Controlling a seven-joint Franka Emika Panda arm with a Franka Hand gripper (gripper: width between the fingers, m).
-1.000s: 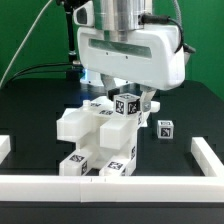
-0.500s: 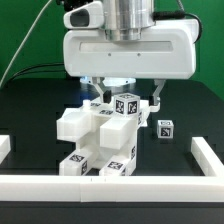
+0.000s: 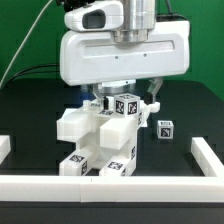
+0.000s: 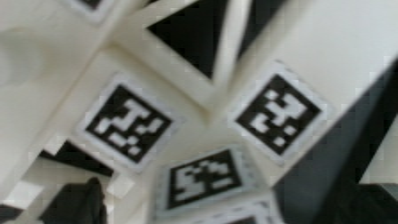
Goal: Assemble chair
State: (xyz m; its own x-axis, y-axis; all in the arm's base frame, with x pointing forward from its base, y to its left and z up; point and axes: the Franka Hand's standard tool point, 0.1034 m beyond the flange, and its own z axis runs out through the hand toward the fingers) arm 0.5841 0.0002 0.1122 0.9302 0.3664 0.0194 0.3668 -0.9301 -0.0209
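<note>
Shifted slightly toward the exterior view's left since half a second ago, and turned broadside to the camera since a second ago: wide white gripper [image 3: 126,98] of the robot arm, hanging low over the chair parts. Both fingers [image 3: 152,96] spread wide, one on either side of the topmost tagged block [image 3: 125,104]; impossible to tell whether touching it.

Joined parts of the chair [image 3: 90,135] standing as a cluster of chunky matte white blocks in the middle of the black surface [image 3: 40,110], stepped up from front to back, with small black-and-white square tags [image 3: 118,167] on the faces toward the camera. One small tagged cube [image 3: 165,128] lying apart on the surface, toward the exterior view's right of the cluster and near it. Long plain white border bars [image 3: 110,183] along the near edge and at both sides. Green backdrop [image 3: 15,20] behind.

Wrist view: blurred close-up of angled white faces carrying three of the tags [image 4: 125,122], set around a shared corner. Dark shapes at the edges, too blurred to name.
</note>
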